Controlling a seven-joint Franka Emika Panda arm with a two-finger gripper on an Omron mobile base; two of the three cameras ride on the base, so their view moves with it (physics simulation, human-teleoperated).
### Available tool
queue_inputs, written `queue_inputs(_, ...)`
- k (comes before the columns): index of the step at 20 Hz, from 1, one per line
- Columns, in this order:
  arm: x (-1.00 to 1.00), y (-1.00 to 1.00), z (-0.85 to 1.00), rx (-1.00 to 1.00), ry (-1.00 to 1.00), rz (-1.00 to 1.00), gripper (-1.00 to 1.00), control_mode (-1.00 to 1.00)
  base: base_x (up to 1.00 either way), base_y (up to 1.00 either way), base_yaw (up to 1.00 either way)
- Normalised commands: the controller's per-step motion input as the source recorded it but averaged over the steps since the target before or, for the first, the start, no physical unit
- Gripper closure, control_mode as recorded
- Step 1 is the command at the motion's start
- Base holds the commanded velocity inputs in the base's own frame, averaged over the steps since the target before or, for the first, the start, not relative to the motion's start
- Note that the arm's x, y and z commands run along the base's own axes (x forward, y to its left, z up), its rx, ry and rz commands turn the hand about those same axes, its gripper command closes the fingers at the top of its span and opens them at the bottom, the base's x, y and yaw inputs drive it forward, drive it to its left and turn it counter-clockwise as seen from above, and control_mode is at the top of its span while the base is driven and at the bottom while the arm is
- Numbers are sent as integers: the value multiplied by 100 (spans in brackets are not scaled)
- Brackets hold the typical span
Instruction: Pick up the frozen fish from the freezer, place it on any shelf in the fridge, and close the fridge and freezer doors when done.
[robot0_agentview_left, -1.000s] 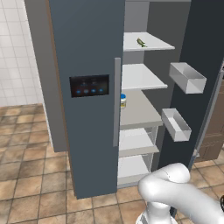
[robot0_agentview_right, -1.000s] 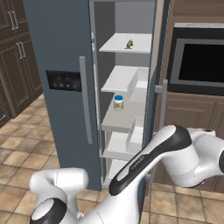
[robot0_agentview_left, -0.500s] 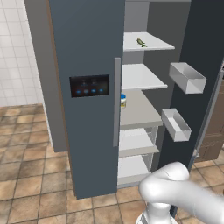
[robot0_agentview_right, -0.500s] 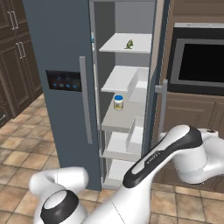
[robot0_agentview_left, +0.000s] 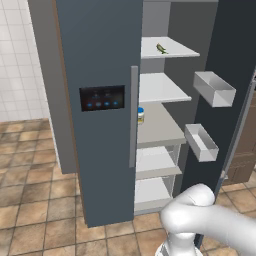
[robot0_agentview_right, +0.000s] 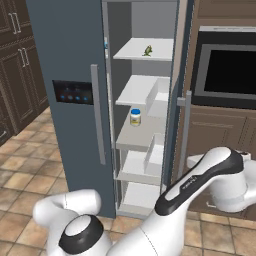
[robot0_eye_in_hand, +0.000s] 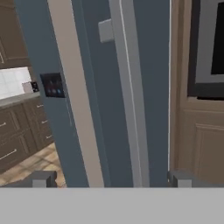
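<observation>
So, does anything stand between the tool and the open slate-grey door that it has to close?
Nothing visible does. In the hand view the open tool directly faces the outer side of the open slate blue-grey door, with its vertical grey bar handle straight ahead and no object between.

Directly ahead of the wide-spread pincer (robot0_eye_in_hand: 109, 178), the slate-grey open door (robot0_eye_in_hand: 148, 87) with its vertical grey bar handle (robot0_eye_in_hand: 127, 96) blocks passage into the shelved compartment (robot0_agentview_right: 145, 100).

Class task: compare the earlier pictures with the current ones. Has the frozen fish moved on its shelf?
No. The frozen fish still lies on the top shelf of the open compartment, in the same spot relative to the shelf's edge in both base views.
</observation>
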Motion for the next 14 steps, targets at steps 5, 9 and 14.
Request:
queue_inputs(5,34,0,-32,4,0,0,-100,-100,0,0,0)
queue_inputs(9,43,0,-28,3,0,1,-100,-100,0,0,0)
queue_inputs(14,40,0,-8,1,0,9,-100,-100,0,0,0)
